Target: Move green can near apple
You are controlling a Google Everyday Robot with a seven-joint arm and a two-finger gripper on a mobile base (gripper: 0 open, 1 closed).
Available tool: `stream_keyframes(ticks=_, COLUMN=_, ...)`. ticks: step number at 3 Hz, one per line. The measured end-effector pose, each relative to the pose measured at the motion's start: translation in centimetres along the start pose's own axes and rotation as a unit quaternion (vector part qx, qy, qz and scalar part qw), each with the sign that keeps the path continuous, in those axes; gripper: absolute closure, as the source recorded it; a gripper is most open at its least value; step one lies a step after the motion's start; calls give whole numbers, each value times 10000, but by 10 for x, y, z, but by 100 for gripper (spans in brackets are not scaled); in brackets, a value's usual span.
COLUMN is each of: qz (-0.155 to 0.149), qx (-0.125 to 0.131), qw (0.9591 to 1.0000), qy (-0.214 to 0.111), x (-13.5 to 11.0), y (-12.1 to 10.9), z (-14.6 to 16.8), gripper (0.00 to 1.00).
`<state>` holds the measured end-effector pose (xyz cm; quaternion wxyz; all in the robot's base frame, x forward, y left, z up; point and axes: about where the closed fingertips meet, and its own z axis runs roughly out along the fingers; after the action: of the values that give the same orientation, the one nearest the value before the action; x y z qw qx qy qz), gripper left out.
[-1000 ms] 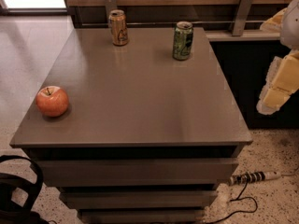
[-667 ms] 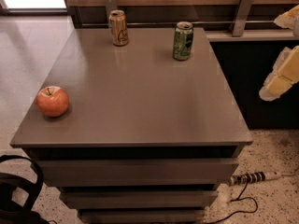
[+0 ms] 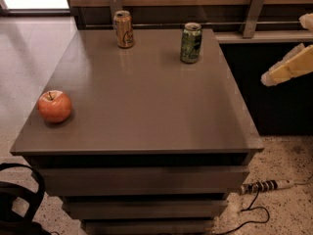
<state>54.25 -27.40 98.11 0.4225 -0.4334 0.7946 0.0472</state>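
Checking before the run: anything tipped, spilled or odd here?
Nothing stands out. The green can and gold can stand upright at the back of the table; the apple sits whole at front left. The end effector hangs beyond the right edge.

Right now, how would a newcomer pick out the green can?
On the grey table, with the gripper off its right side, look along the far edge. The green can stands right of the gold-orange can; its label is green and white.

My gripper [image 3: 287, 66] is at the right edge of the view. It looks pale, cream-yellow in the middle and whiter along its edges, with a long, flat shape. Above it shows a small white rounded piece [image 3: 307, 21] of my body.
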Motion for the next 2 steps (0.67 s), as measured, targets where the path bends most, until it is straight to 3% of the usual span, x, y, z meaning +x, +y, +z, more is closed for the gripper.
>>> stream_keyframes(ticks=1, qz=324, qx=272, qw=9940, qy=-1013, x=-14, y=-25, z=27, gripper=0)
stream_keyframes(ticks=2, qz=544, qx=443, qw=9819, qy=-1760, x=-33, y=-43, z=53, gripper=0)
